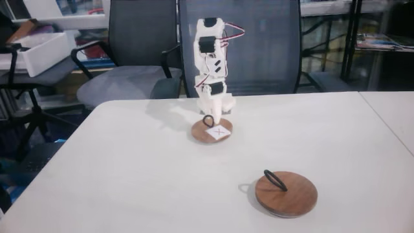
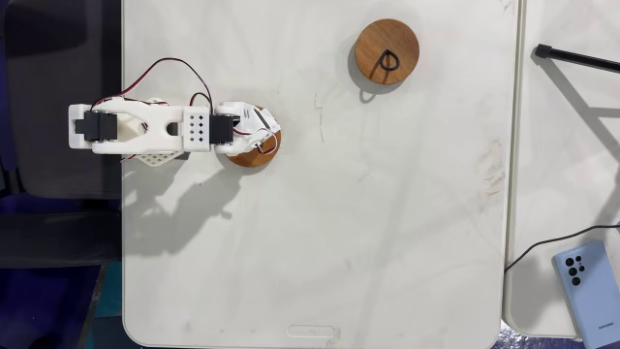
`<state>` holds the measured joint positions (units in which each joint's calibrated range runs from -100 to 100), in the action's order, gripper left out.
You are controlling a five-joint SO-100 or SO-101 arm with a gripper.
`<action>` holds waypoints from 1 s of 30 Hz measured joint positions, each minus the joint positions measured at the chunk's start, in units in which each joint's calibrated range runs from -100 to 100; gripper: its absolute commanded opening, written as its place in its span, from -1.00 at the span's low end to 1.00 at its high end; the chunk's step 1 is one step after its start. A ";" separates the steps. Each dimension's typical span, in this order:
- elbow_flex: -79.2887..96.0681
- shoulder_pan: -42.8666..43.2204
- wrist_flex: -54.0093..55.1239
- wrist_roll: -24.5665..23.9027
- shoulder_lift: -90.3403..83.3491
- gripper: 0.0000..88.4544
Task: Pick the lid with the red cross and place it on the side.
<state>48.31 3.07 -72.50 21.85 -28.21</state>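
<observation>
The white worktop [image 1: 129, 168] carried everything, with two office chairs [image 1: 239, 45] behind it in a fixed view, well clear of the work. On it stood the white arm [image 1: 210, 58], folded down over the marked lid [image 1: 217, 133], which lay near the worktop's far edge in that view and close to its left edge in the view from above [image 2: 250, 158]. The plain lid [image 1: 286, 192], larger and unlabelled, sat well apart nearer the camera, and from above it lay toward the top right [image 2: 387, 52]; it looked too far off to hinder anything. The step in hand seemed to be the grasp: the pincer [image 1: 213, 116] was lowered right at the marked lid's black ring [image 1: 207, 120], beside the label with the red cross [image 1: 220, 132], but whether the jaws were spread or already pinching the ring I could not tell, as the arm's body hid them from above and the front view was too small. The next move would likely call for a firm hold on the ring, a straight lift, then a swing to bare worktop at the side. A phone [image 2: 588, 289] and a cable [image 2: 572, 56] lay on a neighbouring surface, out of the way.
</observation>
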 measured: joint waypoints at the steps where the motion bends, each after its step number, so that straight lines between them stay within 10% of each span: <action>1: 0.00 0.00 0.00 0.00 0.00 -0.62; 30: 0.54 -0.07 0.26 -0.05 0.00 -0.62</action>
<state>48.85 2.99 -72.25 21.79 -28.21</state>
